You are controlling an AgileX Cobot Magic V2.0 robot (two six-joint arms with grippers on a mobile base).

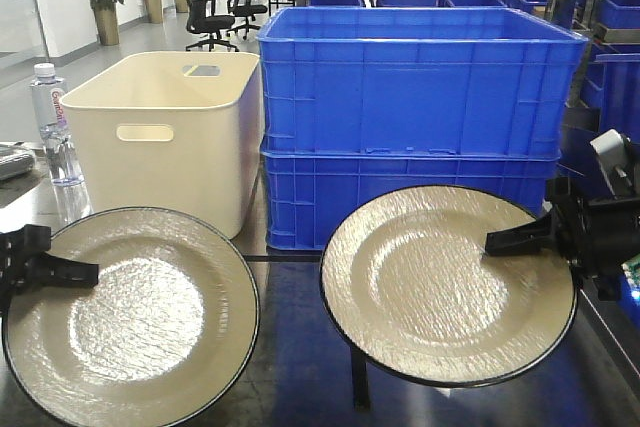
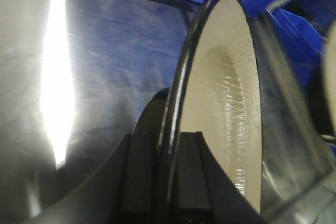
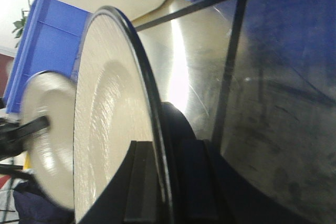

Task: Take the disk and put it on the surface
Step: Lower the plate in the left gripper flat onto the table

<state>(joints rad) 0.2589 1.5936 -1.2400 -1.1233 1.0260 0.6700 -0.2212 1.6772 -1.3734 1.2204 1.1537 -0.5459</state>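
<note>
in the front view, the left gripper (image 1: 62, 269) is clamped on the left rim of the left disk (image 1: 140, 322), a cream plate with a dark edge, tilted face-up over the near left corner of the dark, glossy tabletop (image 1: 292, 367). the right gripper (image 1: 510, 239) pinches the right rim of the right disk (image 1: 440, 287), a matching plate tilted toward the camera near the right edge of the tabletop, with a black tape line (image 1: 358, 387) showing below it. whether either disk's lower rim touches the tabletop cannot be told. along the far edge stand a cream bin (image 1: 160, 132), two stacked blue crates (image 1: 420, 77) just beside it, and a water bottle (image 1: 50, 117) at the far left. in the left wrist view, the left disk (image 2: 231, 87) is seen edge-on, its dark rim between the two black fingers (image 2: 139, 174), which press on either side of it; the shiny tabletop (image 2: 105, 51) lies behind. in the right wrist view, the right disk (image 3: 110, 119) is likewise edge-on, with its rim squeezed between the fingers (image 3: 139, 182), and the left disk (image 3: 47, 129) shows blurred beyond it.
</note>
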